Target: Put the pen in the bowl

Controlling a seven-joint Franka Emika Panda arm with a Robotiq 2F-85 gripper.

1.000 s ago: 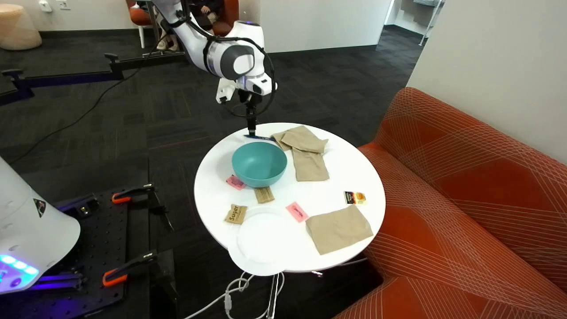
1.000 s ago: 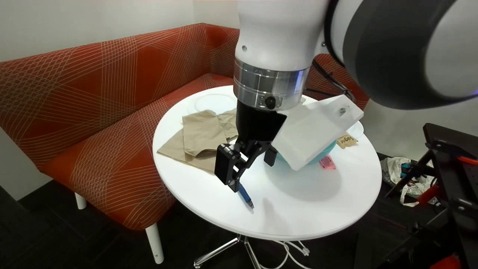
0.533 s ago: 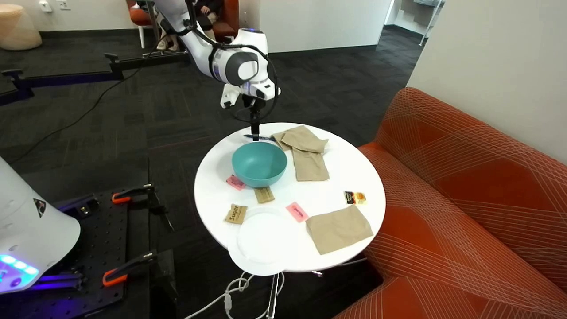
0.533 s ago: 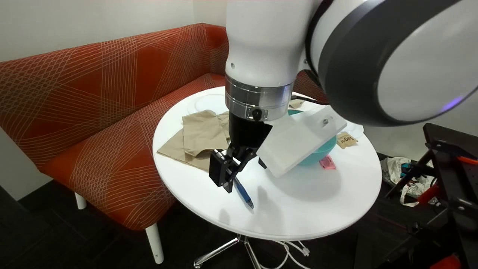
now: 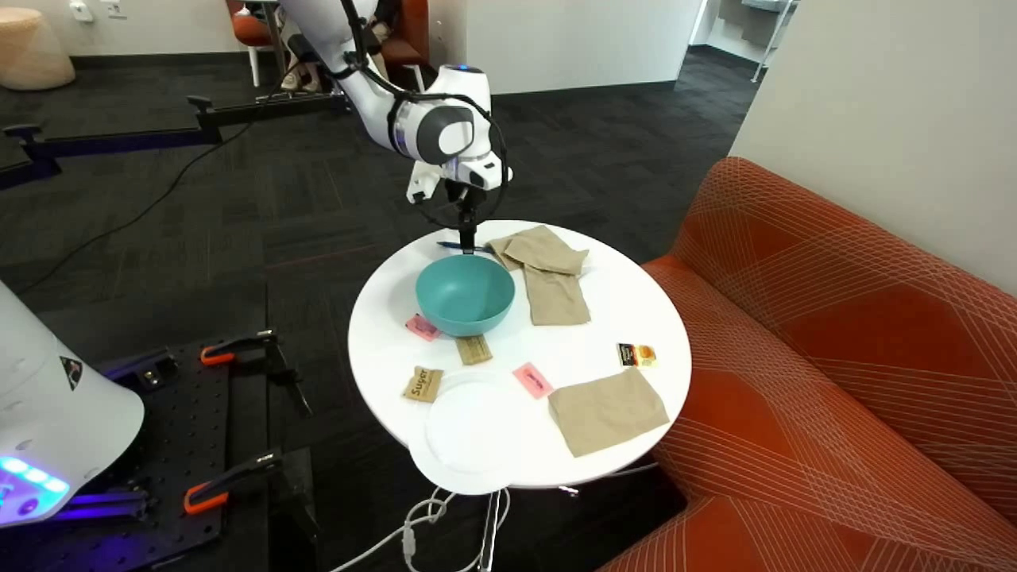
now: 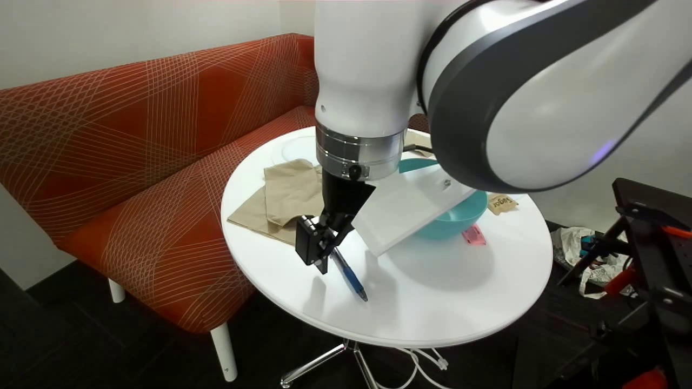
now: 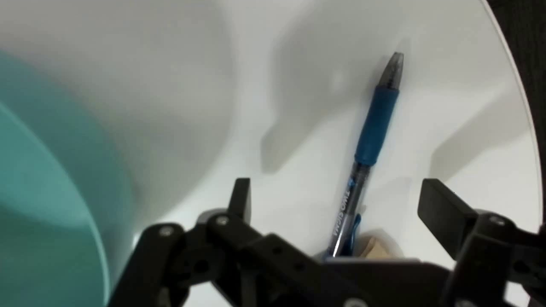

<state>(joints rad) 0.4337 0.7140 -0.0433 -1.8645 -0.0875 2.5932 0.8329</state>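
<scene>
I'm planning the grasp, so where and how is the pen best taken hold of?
Probably mid-length on the pen, where blue grip meets lettered barrel, from straight above: it lies flat on the table, long and thin, so the open end effector could close across its width. The clip end sits by a tan napkin and the bowl stands alongside, which argues against a sideways approach.

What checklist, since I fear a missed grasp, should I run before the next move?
1. The gripper open: ok, fingers apart.
2. The pen between the fingers: ok, in the wrist view.
3. Fingers lowered to the pen: not ok; shadows on the table stand apart from them, suggesting a gap.
4. The pen clear of the tan napkin: cannot tell; the gripper hides the end beside it in the wrist view.
5. The bowl upright: ok, in both exterior views.
</scene>
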